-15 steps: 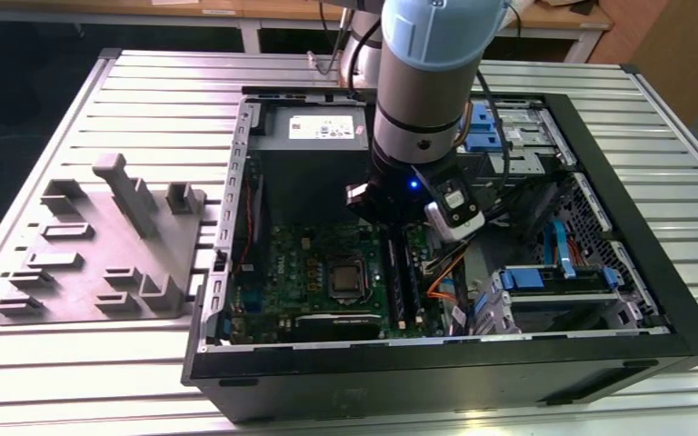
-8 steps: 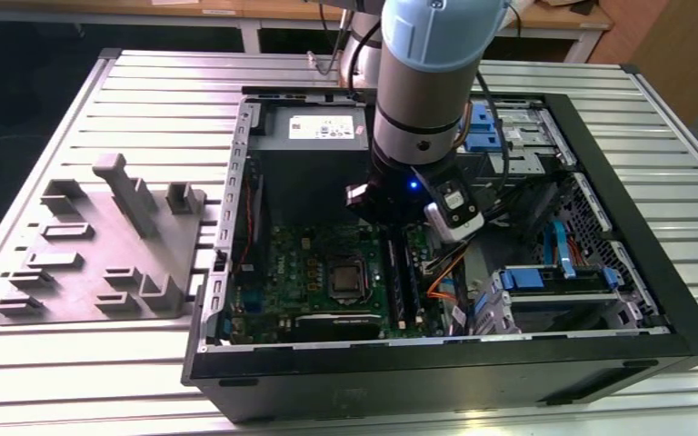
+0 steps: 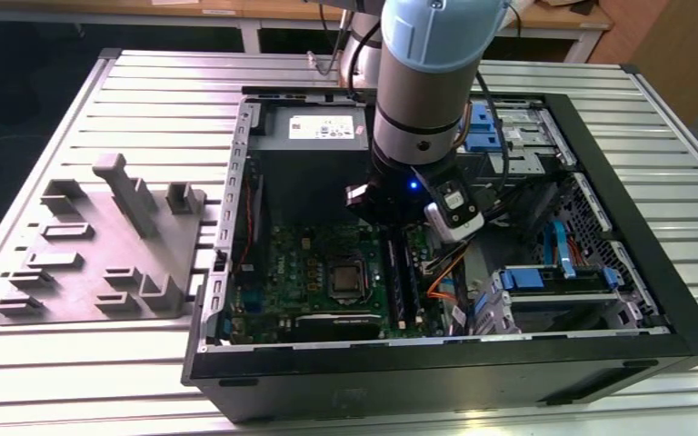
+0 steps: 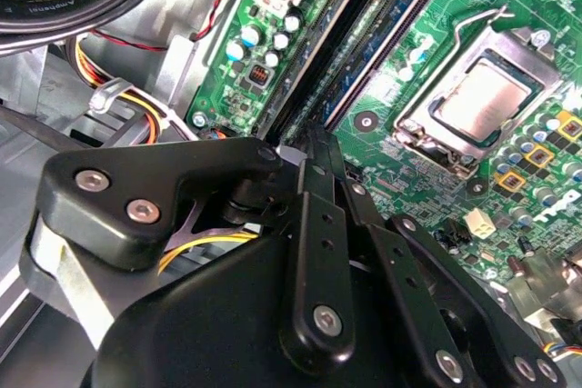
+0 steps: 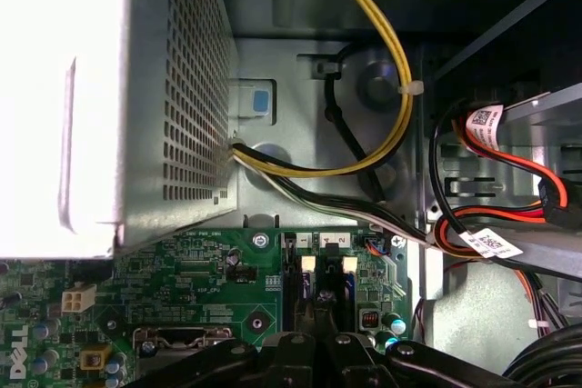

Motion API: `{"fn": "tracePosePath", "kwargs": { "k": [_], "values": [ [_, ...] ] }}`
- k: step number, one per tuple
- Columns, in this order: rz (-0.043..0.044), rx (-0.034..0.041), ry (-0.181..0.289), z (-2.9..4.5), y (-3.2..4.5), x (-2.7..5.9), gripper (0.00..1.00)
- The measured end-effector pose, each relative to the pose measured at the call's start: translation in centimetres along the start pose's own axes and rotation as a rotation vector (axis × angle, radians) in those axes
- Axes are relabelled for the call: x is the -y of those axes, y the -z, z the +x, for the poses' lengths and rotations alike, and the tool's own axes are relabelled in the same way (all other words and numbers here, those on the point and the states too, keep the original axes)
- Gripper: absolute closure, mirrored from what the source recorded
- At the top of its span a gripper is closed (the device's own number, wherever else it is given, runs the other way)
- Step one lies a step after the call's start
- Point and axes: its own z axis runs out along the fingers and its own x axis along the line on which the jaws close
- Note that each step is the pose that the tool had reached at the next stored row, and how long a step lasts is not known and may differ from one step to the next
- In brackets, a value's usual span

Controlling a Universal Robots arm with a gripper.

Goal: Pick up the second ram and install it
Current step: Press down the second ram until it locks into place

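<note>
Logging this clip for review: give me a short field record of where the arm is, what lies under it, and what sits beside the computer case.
gripper: low inside the open computer case, over the memory slots
motherboard: green, processor socket exposed
power supply: perforated metal box, cables running from it
grey fixture: on the table, at the exterior view's left of the case

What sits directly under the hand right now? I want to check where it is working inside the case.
Under the hand lie the long black memory slots on the green motherboard, beside the processor socket. The hand's body covers the slots' far end.
</note>
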Motion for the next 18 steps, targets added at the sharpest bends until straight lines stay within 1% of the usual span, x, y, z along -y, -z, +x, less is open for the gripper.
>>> {"fn": "tracePosePath", "kwargs": {
  "k": [9, 11, 12, 14, 18],
  "values": [
    [-0.0001, 0.0001, 0.000, 0.00, -0.02, 0.00, 0.90],
    [-0.0009, 0.0004, 0.000, -0.01, 0.10, -0.01, 0.90],
    [-0.0024, 0.0009, 0.000, -0.02, 0.26, -0.05, 0.90],
    [-0.0003, 0.0002, 0.000, -0.04, 0.87, -0.08, 0.90],
    [-0.0002, 0.0001, 0.000, -0.08, 2.00, -0.16, 0.90]
  ]
}}
